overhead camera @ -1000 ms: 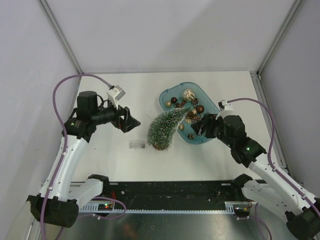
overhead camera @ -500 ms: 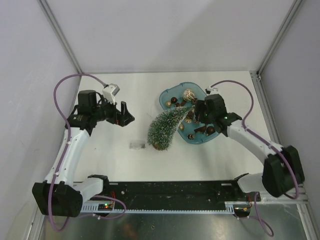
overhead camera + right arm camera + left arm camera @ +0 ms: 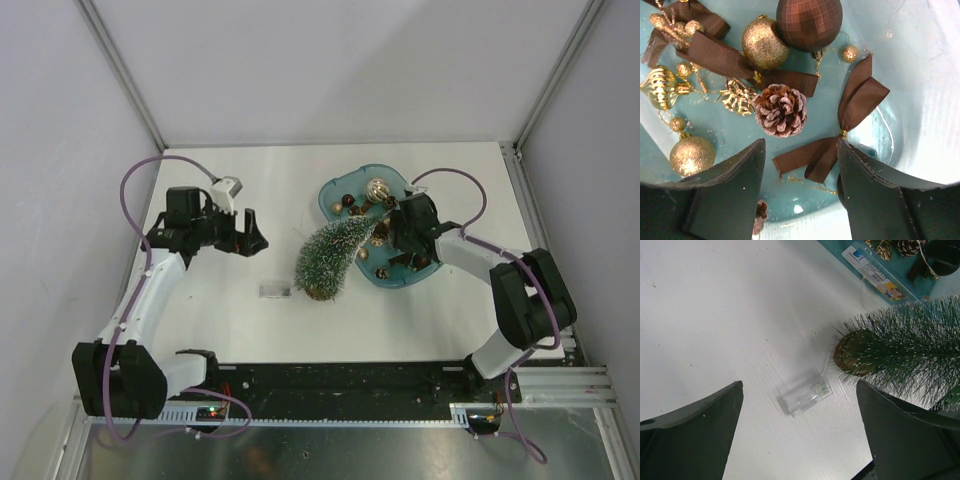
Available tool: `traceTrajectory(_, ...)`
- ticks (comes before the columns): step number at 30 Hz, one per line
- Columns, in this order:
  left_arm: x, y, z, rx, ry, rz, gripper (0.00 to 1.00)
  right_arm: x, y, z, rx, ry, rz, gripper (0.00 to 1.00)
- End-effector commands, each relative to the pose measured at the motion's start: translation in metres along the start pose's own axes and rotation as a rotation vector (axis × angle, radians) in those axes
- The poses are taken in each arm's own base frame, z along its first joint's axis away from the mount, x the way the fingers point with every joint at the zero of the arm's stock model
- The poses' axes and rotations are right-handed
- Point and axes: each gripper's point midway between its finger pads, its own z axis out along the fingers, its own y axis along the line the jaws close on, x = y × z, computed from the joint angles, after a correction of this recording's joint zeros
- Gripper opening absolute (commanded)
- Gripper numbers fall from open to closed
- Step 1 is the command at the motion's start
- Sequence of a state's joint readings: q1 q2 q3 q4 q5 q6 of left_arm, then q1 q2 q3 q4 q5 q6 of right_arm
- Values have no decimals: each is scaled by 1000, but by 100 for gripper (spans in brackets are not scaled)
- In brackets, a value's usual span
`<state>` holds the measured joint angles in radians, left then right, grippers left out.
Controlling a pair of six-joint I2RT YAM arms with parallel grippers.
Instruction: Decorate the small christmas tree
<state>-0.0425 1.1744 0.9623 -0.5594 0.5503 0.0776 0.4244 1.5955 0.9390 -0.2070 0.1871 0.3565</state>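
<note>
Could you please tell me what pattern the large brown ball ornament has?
The ball ornament is plaid-checked, clearest in the right wrist view.

The left arm (image 3: 150,298) and right arm (image 3: 468,250) share one build: white link shells joined by black cylindrical joint housings. A lilac cable (image 3: 170,157) loops along each arm, and a small white camera block (image 3: 227,188) sits at the left wrist. On the left gripper (image 3: 799,390) and right gripper (image 3: 801,145) the jaws are matt black, broad, wedge-shaped plates, their edges lightly flecked with pale specks.
</note>
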Motion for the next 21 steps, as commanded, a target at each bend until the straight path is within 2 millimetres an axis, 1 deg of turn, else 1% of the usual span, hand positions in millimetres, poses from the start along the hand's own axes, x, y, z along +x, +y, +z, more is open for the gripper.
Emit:
traceTrajectory(1, -7, 1, -5, -15, -58, 24, 100, -24, 9, 11, -30, -72, 19, 63)
traceTrajectory(7, -1, -3, -6, 1, -71, 44, 100, -27, 19, 20, -74, -84, 32, 59)
traceTrajectory(13, 1, -8, -7, 26, -77, 73, 100, -30, 18, 26, -81, -92, 43, 56)
traceTrajectory(15, 1, -9, -8, 34, -79, 76, 100, -30, 19, 27, -84, -90, 42, 52)
traceTrajectory(18, 2, -10, -7, 41, -78, 78, 100, -30, 19, 27, -84, -88, 41, 42)
traceTrajectory(21, 5, -11, -6, 46, -76, 78, 100, -33, 20, 20, -87, -97, 34, 33)
